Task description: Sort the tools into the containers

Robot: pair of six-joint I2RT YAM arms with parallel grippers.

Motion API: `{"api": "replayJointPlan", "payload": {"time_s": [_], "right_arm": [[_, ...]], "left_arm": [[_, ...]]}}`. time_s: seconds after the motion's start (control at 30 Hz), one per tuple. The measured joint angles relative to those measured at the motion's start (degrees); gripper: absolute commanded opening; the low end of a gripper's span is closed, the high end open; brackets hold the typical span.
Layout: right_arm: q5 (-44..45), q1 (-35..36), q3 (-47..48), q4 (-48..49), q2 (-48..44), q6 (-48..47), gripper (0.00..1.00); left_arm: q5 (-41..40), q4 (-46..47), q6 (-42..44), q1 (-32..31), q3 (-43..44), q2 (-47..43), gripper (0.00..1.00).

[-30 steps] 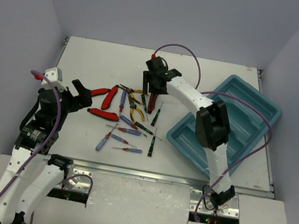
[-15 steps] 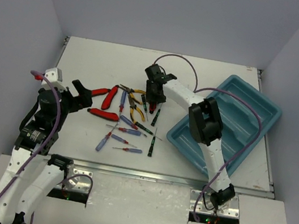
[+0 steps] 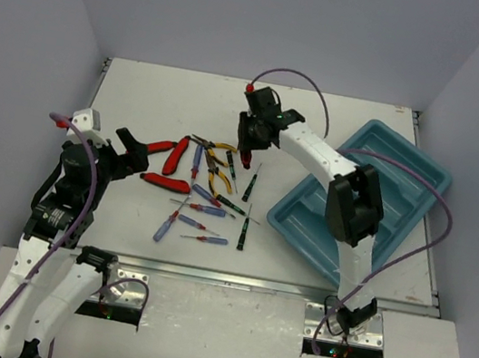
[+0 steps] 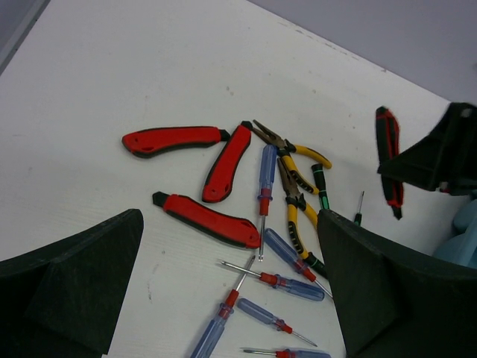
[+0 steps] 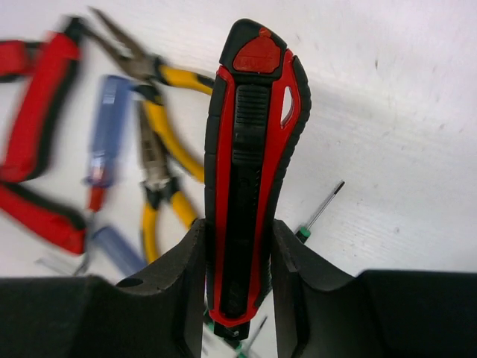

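Red-and-black utility knife (image 5: 250, 171): pinched by its lower half in my right gripper (image 5: 238, 257), with its red-capped end sticking out past the jaws. The table and tools behind it are blurred.
Right gripper: pressed onto the knife from both sides. In the top view it (image 3: 252, 135) sits at the far right edge of the tool pile.
Left gripper (image 4: 229, 224): spread wide with nothing between the jaws, pointing at the pile from its left side.
Red-handled cutters: three lie flat on the white table (image 3: 160, 101). Two (image 4: 175, 139) (image 4: 227, 162) are angled toward each other, and the third (image 4: 209, 218) lies just nearer to me.
Yellow-handled pliers (image 4: 298, 175): to the right of the red ones, with jaws pointing to the far left.
Blue-handled screwdrivers with red collars (image 4: 266, 175): one lies beside the pliers and several more are scattered nearer to me.
Black-green screwdrivers (image 3: 251, 181): slim, at the right side of the pile.
Teal-blue plastic tray with long compartments (image 3: 412, 166): on the right of the table and turned at an angle, with my right arm reaching across its near left part.
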Motion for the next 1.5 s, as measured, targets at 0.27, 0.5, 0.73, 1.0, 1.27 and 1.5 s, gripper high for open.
{"api": "replayJointPlan", "payload": {"time_s": [0.27,0.5,0.73,1.0,1.27,1.5], "right_arm": [[-8.0,0.0,-7.6,-6.1,-25.7,-19.3,0.00],[0.2,0.2,-30.1,-17.7,-40.1,-26.2,0.00],[7.1,-0.1,-48.2,-19.3,-58.1,-35.6,0.01],[7.7,-0.1,-56.8,-14.8,-63.7,-43.5,0.54],[8.9,-0.1,-54.5,-12.6,-61.6,-43.1,0.99],[6.5,-0.1,-49.4,-7.2,-64.3,-33.2,0.99]], "left_arm": [[0.0,0.0,0.0,-0.3,0.0,-1.6,1.00],[0.9,0.4,0.0,-0.5,0.0,-1.8,1.00],[1.6,0.7,0.0,-1.0,0.0,-0.6,1.00],[1.7,0.8,0.1,-1.2,0.0,0.5,1.00],[0.4,0.8,0.0,-1.2,0.0,1.1,1.00],[-6.3,-2.8,-9.5,-1.2,1.8,12.1,1.00]]}}
